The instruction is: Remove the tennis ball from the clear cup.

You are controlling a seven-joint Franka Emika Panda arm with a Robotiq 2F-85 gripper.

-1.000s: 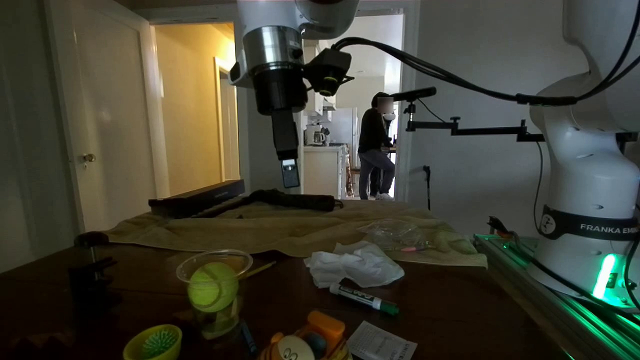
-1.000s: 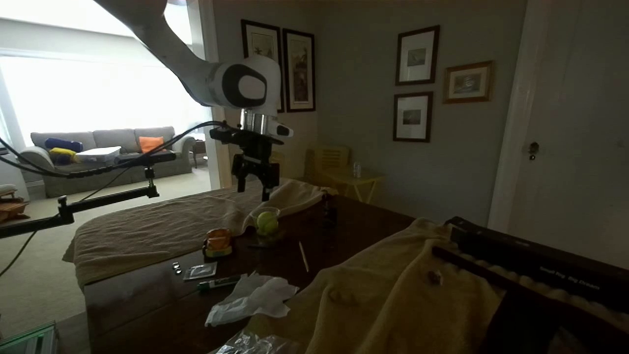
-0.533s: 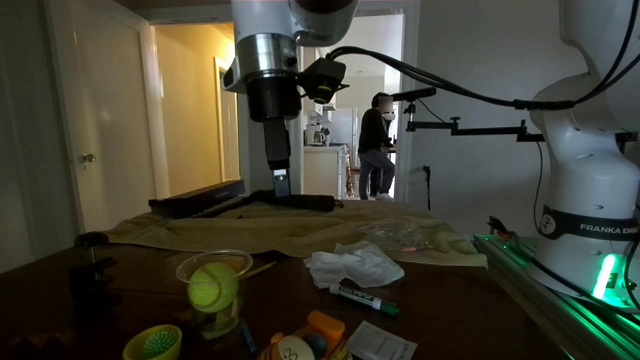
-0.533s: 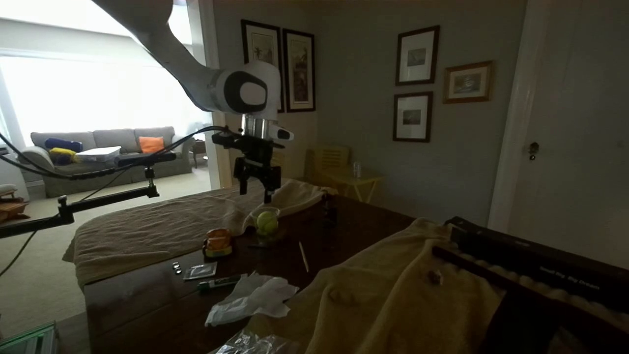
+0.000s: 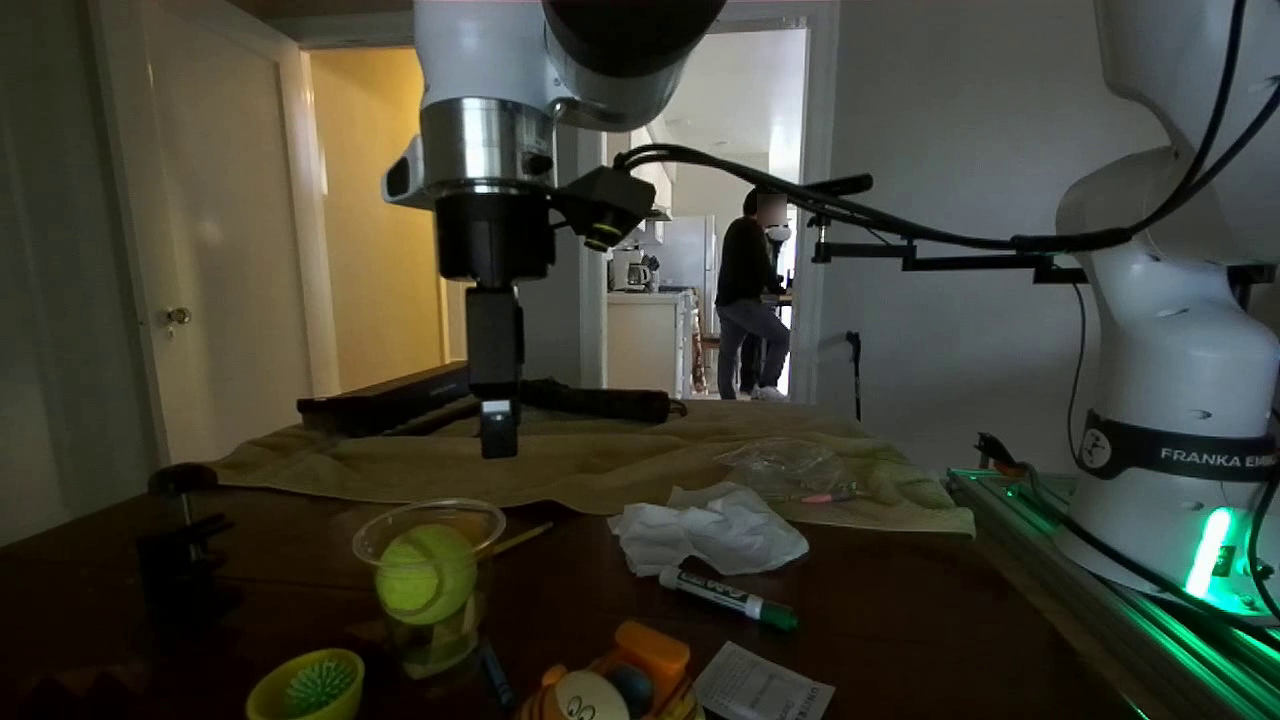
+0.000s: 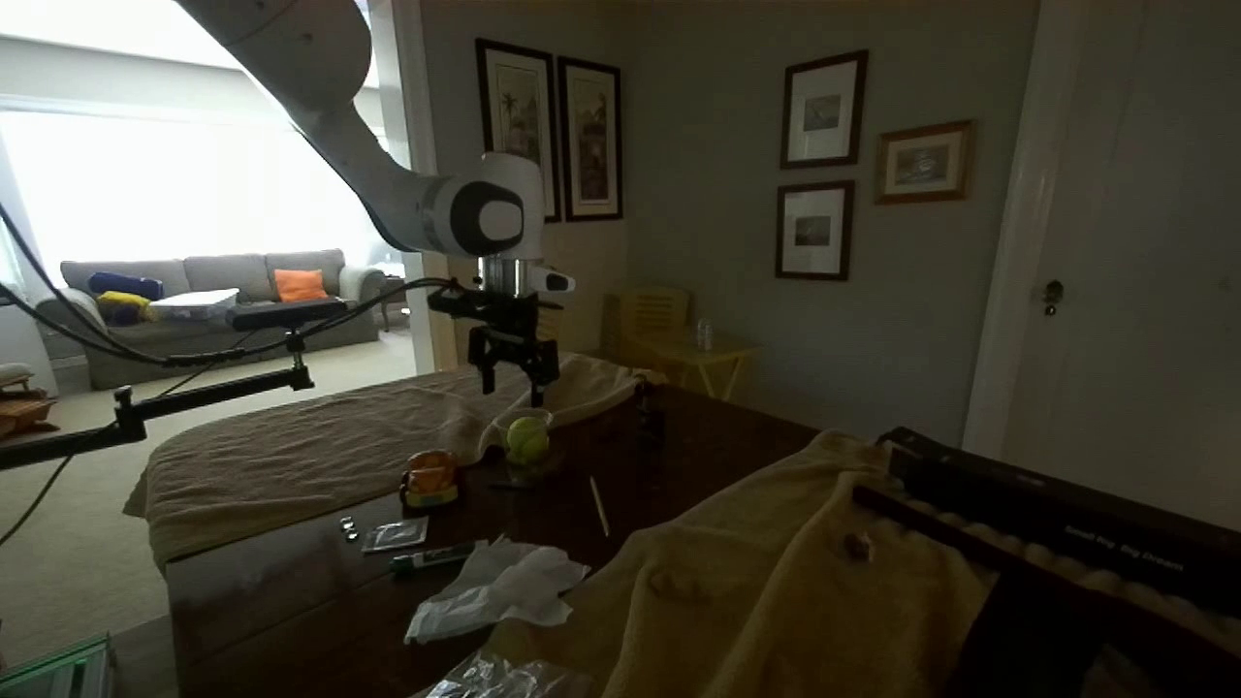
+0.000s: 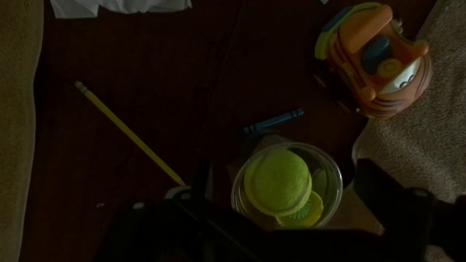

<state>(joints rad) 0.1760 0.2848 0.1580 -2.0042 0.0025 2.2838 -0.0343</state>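
Hanging above the clear cup (image 5: 432,652), the gripper (image 6: 512,393) is unclenched: its two fingers (image 7: 375,189) stand well apart, and the cup's rim shows between them at the lower centre of the wrist view. In an exterior view, the gripper is up and to the right of that rim, apart from it. The tennis ball (image 7: 277,182) is inside the clear cup, seated in its upper part, with see-through wall showing below.

In the wrist view, a blue crayon (image 7: 273,121) lies just beside the cup, a yellow pencil (image 7: 131,135) slants across the left half of the frame, and an orange toy car (image 7: 375,54) with a cartoon face sits at the upper right.

In an exterior view, a yellow cup (image 5: 268,700) holding a green bristly piece (image 5: 318,686) sits at the lower left, near the clear cup. Right of centre, a green-capped marker (image 5: 728,598) lies just beside a crumpled white tissue (image 5: 705,530), and a printed packet (image 5: 765,685) lies lower. A tan towel (image 5: 620,465) stretches across the middle.
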